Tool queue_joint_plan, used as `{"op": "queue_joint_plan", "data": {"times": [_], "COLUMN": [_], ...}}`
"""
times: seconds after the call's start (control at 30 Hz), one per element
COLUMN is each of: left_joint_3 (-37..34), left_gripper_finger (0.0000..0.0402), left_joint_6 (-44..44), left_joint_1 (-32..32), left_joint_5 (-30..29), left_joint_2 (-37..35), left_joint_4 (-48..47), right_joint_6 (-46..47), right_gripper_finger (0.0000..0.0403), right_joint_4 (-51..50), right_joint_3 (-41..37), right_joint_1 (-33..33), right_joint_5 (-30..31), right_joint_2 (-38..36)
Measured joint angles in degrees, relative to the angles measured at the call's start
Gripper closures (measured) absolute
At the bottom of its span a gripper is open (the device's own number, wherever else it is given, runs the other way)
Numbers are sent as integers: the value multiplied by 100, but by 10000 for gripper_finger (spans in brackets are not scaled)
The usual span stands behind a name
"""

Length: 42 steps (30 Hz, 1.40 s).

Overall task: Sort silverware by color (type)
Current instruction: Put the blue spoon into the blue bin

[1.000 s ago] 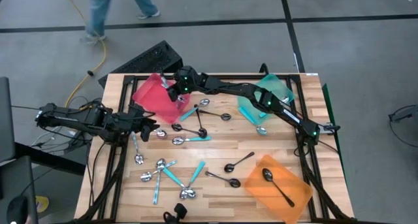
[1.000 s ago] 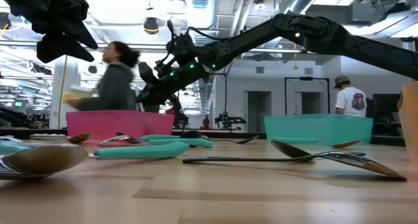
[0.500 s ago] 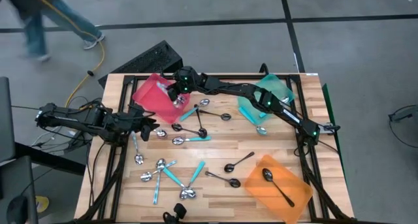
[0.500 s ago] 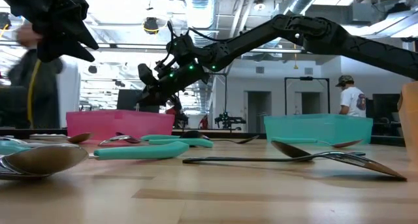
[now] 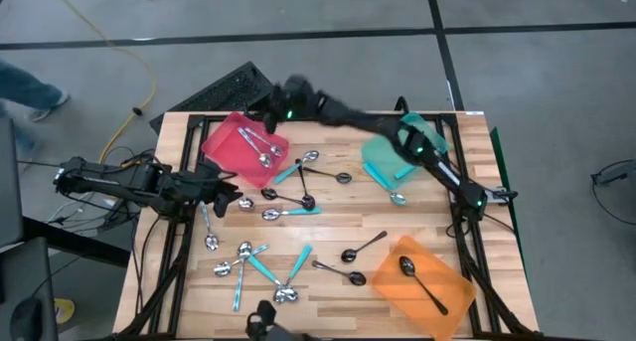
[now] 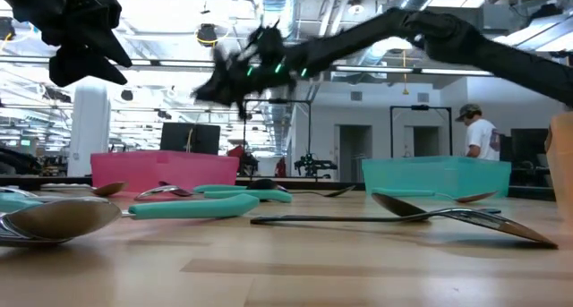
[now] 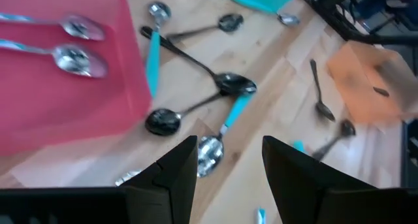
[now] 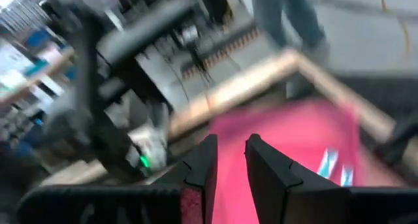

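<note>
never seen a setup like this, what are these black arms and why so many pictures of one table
These are two dark robot arms sorting spoons on a wooden table. One camera looks straight down, one sits at tabletop height, and one rides on each wrist. The left claw waits open and empty at the table's left edge. The right claw is blurred above the far edge, beside the red translucent square tray, which holds two shiny silver spoons. A teal tray and an orange tray holding a black spoon sit on the right. Mixed spoons lie loose between them.
</note>
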Motion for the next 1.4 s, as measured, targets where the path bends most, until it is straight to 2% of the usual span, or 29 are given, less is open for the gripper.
{"op": "queue_joint_plan", "data": {"times": [0.17, 0.3, 0.37, 0.5, 0.7, 0.87, 1.13, 1.27, 1.4], "left_joint_3": [0, -2, -2, -4, -4, -1, 501, 999, 1396], "left_gripper_finger": [246, 246, 246, 246, 246, 246, 219, 201, 189], "left_joint_6": [184, 572, 674, 928, 1499, 2085, 3333, 3970, 4601], "left_joint_1": [-2, -2, -7, -2, 171, 603, 1110, 1176, 1284], "left_joint_5": [671, 1371, 1537, 1427, 777, 1069, 1811, 1881, 1847], "left_joint_2": [438, 1012, 1304, 1883, 2597, 3159, 4247, 4707, 5065], "left_joint_4": [134, 571, 813, 1321, 2385, 3134, 3152, 2957, 2273], "right_joint_6": [-377, -1338, -1879, -2707, -3420, -3467, -3462, -3462, -3460], "right_gripper_finger": [299, 298, 298, 298, 298, 298, 298, 298, 298], "right_joint_4": [-249, -1068, -1562, -2641, -3803, -4653, -5488, -5827, -6066], "right_joint_3": [26, 11, 11, 22, 20, 17, 7, 9, 9], "right_joint_1": [-337, -519, -585, -655, -639, -698, -731, -736, -736], "right_joint_5": [-220, -236, -215, -103, 463, 528, 545, 780, 850], "right_joint_2": [-952, -1756, -2239, -3190, -4192, -4674, -5156, -5338, -5430]}}
